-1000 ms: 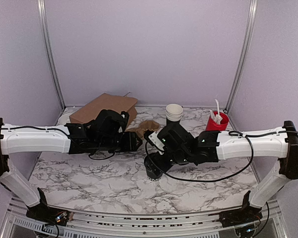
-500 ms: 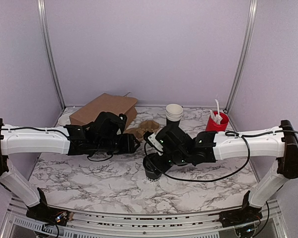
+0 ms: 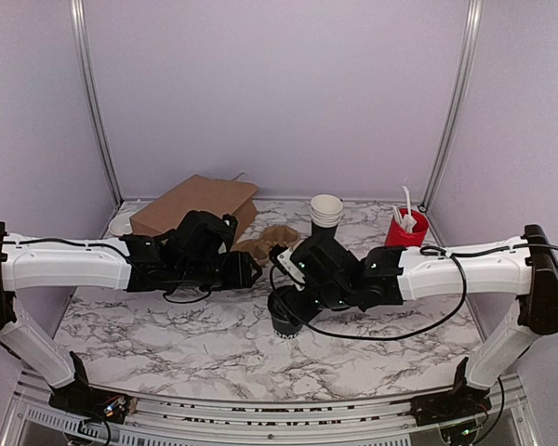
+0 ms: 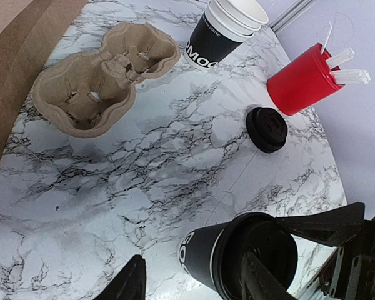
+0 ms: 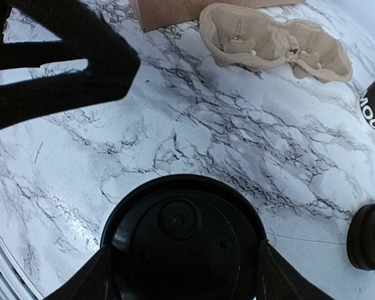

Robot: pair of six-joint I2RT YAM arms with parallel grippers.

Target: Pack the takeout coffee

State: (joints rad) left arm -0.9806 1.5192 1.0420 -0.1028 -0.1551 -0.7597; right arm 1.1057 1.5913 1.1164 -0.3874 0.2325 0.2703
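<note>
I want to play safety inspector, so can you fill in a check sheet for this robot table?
Surface: marble table, no spills seen.
Job's things: takeout coffee upright, lid on; cardboard cup carrier empty; paper bag lying at the back.
Clutter: cup stack, lid pile, red holder.
Pincers: right pincer clamps the coffee's lid; left pincer open, empty.
Cables: black cable sags beneath the right arm.
Surroundings: lilac walls; metal corner posts and front rail.

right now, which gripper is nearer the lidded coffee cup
Right. The right gripper clasps the lidded coffee cup near its top; the left gripper hangs open, apart, to the cup's left.
</note>
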